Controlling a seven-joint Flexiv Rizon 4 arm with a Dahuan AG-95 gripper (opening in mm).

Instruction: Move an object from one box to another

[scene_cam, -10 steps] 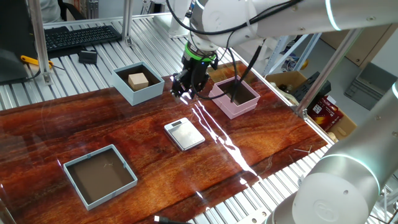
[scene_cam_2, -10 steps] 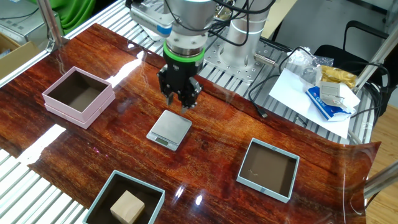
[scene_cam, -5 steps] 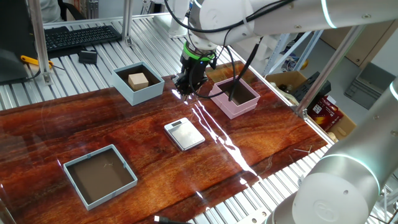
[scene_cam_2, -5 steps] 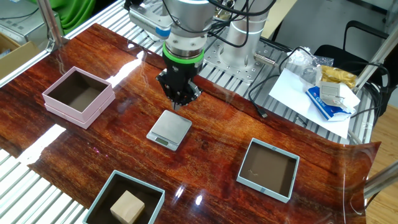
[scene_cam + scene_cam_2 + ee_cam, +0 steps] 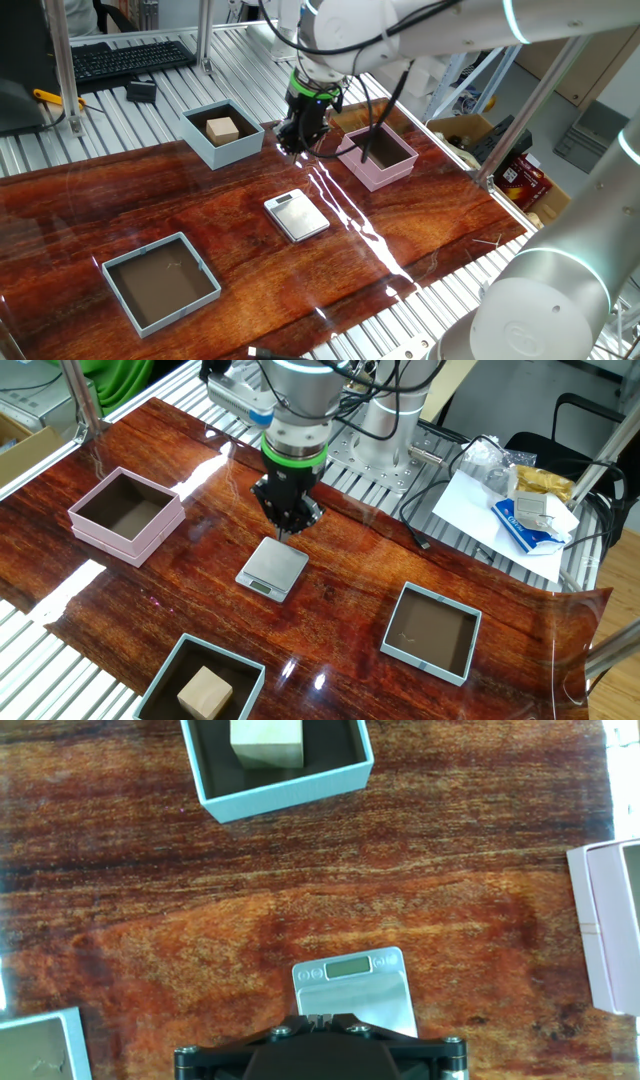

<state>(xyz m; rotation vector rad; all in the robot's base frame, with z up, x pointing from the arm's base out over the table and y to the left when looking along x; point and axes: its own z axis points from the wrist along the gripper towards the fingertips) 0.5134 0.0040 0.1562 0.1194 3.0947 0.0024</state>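
The small tan wooden cube (image 5: pixel 223 127) sits inside the pale blue box (image 5: pixel 236 150) at the table's far side. It also shows in the other fixed view (image 5: pixel 205 691) and at the top of the hand view (image 5: pixel 266 742), inside the box (image 5: pixel 290 790). The pink box (image 5: pixel 378 173) stands empty to the right; it also shows in the other fixed view (image 5: pixel 110 541) and the hand view (image 5: pixel 610 920). My gripper (image 5: pixel 297 147) hangs between the two boxes, above the table and over the scale, fingers shut and empty (image 5: pixel 288 530) (image 5: pixel 320 1017).
A flat silver scale (image 5: pixel 297 215) lies mid-table, right under the hand (image 5: pixel 355 990). A wider, shallow blue-grey tray (image 5: pixel 118 262) sits at the front left (image 5: pixel 400 650). A keyboard (image 5: pixel 130 55) lies beyond the table.
The fingers were apart a second ago and have closed on nothing. The hand has shifted slightly down.
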